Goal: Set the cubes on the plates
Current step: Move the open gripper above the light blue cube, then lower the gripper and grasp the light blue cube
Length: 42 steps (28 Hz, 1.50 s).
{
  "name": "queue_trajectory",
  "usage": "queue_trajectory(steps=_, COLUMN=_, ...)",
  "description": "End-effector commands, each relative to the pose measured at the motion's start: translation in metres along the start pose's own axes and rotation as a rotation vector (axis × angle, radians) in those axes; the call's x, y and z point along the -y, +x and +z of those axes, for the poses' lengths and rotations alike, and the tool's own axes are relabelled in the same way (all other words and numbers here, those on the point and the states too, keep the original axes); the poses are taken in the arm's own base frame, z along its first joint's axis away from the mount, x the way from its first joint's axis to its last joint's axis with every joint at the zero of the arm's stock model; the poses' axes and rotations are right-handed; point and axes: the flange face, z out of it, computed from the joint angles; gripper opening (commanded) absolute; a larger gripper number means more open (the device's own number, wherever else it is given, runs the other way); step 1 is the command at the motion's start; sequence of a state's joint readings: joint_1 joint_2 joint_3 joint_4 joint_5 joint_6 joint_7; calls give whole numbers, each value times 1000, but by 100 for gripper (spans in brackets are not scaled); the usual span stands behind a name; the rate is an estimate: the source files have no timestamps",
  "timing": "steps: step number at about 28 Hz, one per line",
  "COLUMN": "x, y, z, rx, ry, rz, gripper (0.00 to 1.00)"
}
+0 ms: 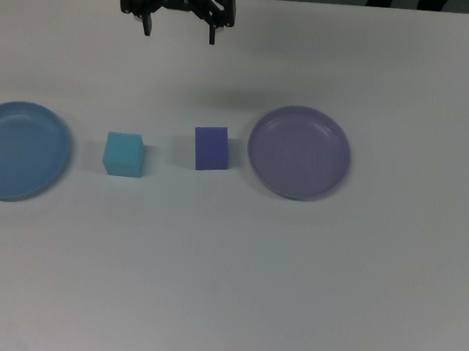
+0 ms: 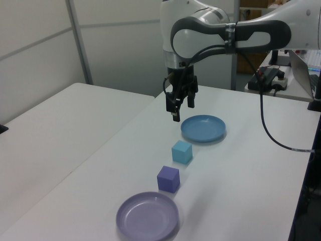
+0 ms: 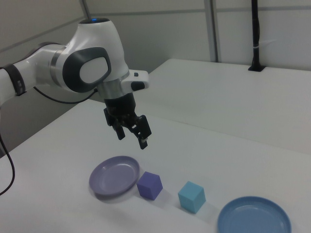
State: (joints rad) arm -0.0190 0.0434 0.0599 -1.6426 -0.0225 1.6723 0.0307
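Two cubes sit on the white table (image 1: 225, 289) in a row between two plates. The cyan cube (image 1: 123, 154) lies nearer the blue plate (image 1: 19, 150), which is cut by the top view's left edge; the purple cube (image 1: 211, 148) lies just beside the lavender plate (image 1: 299, 152), apart from its rim. Bare table separates the two cubes, and a narrower strip separates the cyan cube from the blue plate. Neither cube rests on a plate; both plates hold nothing. The gripper (image 1: 179, 33) hangs above the table near the top view's upper edge, well apart from the row, its fingers spread wide with nothing between them. In the left view the gripper (image 2: 176, 108) is raised over the table, nearer the camera than the blue plate (image 2: 203, 128). In the right view it (image 3: 133, 136) hangs above the table, nearer the camera than the lavender plate (image 3: 114, 175). Broad uncovered tabletop lies below the row in the top view.
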Motion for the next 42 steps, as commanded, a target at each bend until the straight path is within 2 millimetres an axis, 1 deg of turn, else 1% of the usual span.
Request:
queue_trajectory(steps=1, x=-5, y=-1, z=2, rx=5, ry=-7, rz=-27, gripper=100)
queue_trajectory(steps=4, x=-5, y=0, z=4, rx=5, ry=-14, rz=-30, gripper=100)
queue_trajectory(steps=6, x=-5, y=2, z=2, rx=-14, ry=-20, rz=-34, gripper=100)
queue_trajectory(steps=10, x=-17, y=7, z=2, rx=-47, ry=-22, rz=-21, gripper=100)
queue_trajectory(steps=11, x=-31, y=13, z=9, rx=-58, ry=-22, rz=-22, gripper=100)
queue_trajectory(steps=15, x=-41, y=31, z=39, rx=-55, ry=-22, rz=-93, gripper=100)
queue_trajectory(steps=16, x=-46, y=42, z=57, rx=-60, ry=-23, rz=-102, gripper=100)
queue_trajectory(steps=19, x=-52, y=56, z=83, rx=-69, ry=-32, rz=-100, gripper=100)
queue_trajectory(steps=21, x=-59, y=64, z=108, rx=-67, ry=-53, rz=-101, gripper=100)
queue_trajectory(steps=26, x=-75, y=73, z=147, rx=-56, ry=-80, rz=-97, gripper=100)
queue_trajectory(steps=27, x=-82, y=77, z=163, rx=-46, ry=-90, rz=-93, gripper=100)
queue_trajectory(steps=29, x=-88, y=81, z=183, rx=-34, ry=-97, rz=-92, gripper=100)
queue_trajectory(steps=31, x=-92, y=84, z=198, rx=-30, ry=-104, rz=-91, gripper=100)
queue_trajectory(steps=32, x=-94, y=84, z=214, rx=-21, ry=-107, rz=-92, gripper=100)
queue_trajectory(steps=37, x=-90, y=77, z=239, rx=-24, ry=-122, rz=-118, gripper=100)
queue_trajectory(steps=42, x=-88, y=76, z=243, rx=-17, ry=-121, rz=-122, gripper=100)
